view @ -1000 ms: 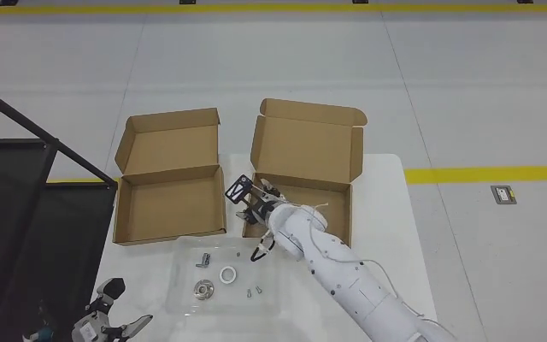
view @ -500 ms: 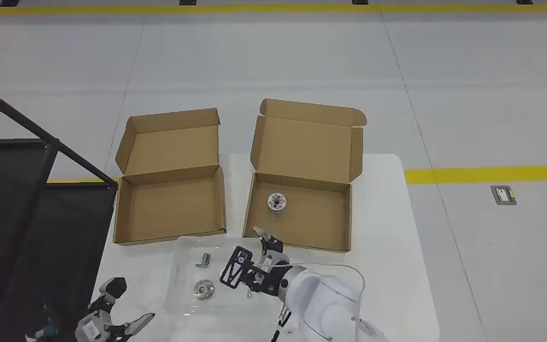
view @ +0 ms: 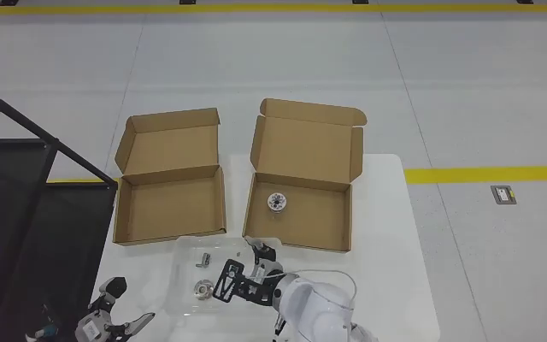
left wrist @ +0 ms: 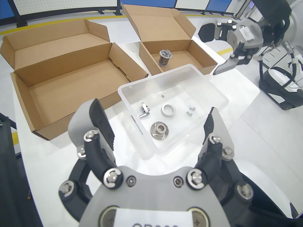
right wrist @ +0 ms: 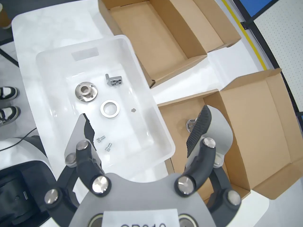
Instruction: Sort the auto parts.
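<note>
Top view: right gripper (view: 245, 267) spread wide, empty, over clear bin (view: 184, 269), covering ring (right wrist: 110, 109), screws (right wrist: 104, 142); left gripper (left wrist: 153, 108) likewise spread, empty.

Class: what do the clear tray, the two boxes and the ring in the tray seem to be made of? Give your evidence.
Tray: likely plastic, glossy and translucent, with rounded moulded walls.
Empty box and second box: cardboard, matt brown, with folded flaps.
Ring: probably metal, steel or aluminium I cannot tell; silvery satin sheen.

Glossy white arm (view: 320, 309), grey wrist plate (right wrist: 142, 197) — silver screws (right wrist: 101, 184), black ribbed fingers (right wrist: 200, 126)
</note>
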